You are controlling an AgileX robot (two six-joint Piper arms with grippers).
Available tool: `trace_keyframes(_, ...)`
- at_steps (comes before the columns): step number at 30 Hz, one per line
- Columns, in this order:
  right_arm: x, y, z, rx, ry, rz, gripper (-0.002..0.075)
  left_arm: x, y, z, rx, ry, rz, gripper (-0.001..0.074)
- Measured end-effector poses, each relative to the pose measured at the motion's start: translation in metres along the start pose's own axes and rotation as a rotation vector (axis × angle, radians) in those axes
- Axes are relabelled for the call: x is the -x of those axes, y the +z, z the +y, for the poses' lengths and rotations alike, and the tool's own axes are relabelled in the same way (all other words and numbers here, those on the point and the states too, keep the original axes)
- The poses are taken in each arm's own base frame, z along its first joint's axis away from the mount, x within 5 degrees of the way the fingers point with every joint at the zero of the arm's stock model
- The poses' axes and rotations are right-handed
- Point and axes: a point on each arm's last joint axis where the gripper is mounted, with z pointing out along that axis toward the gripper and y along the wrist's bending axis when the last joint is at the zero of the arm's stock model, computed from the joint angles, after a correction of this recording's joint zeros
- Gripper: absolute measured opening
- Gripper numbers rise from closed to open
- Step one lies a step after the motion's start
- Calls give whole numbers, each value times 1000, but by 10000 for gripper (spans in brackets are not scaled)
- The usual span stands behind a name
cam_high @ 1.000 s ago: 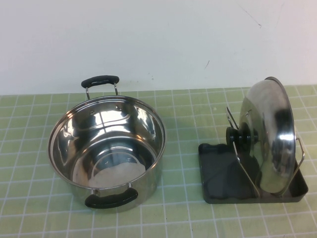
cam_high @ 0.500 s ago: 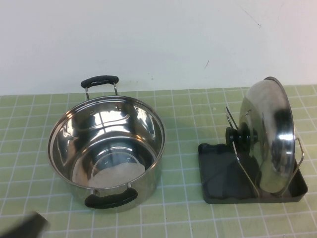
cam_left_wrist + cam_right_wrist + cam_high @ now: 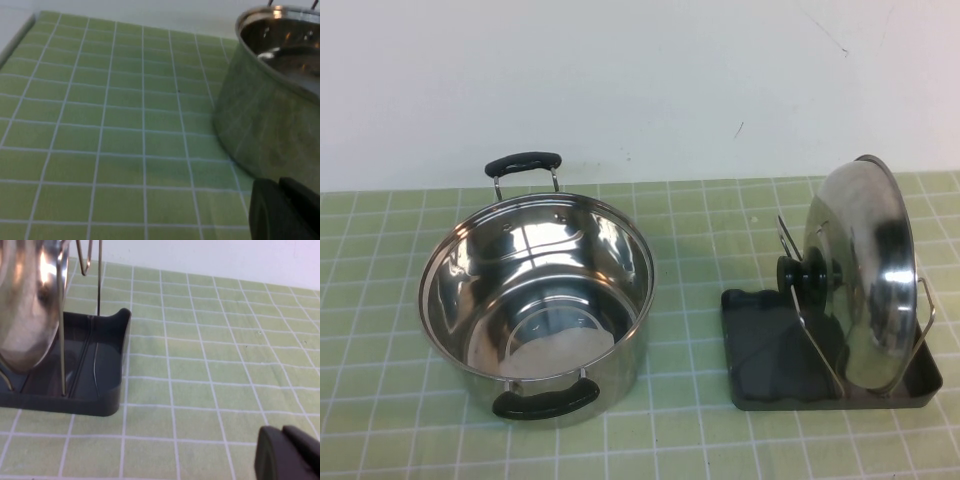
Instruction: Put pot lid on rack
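The pot lid (image 3: pixel 861 275) stands on edge in the rack (image 3: pixel 760 345). Both claws are shut and empty: left claw (image 3: pixel 285 210) beside the pot (image 3: pixel 535 300), right claw (image 3: pixel 287 452) near the rack.

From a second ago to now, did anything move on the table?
Almost nothing. Half a second ago a dark blurry shape poked into the high view's bottom left corner, on the left arm's side; now it is gone. The pot lid stands on edge in the rack as before, and the pot has not moved. Neither gripper shows from above.
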Motion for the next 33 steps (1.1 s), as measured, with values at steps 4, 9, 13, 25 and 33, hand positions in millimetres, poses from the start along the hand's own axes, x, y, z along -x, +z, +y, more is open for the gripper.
trace_keyframes(4,0,0,0,0,5,0,-1,-16,3,3,-1,118,48,-1)
trace_keyframes(9,0,0,0,0,9,0,-1,-20,6,4,-16,192,-13,-1)
trace_keyframes(13,0,0,0,1,10,0,-1,-20,6,7,27,222,-17,-1)
trace_keyframes(25,0,0,0,1,10,0,-1,-19,6,5,-4,275,-22,-1)
trace_keyframes(33,0,0,0,1,10,2,-1,-19,6,6,12,265,-26,-1)
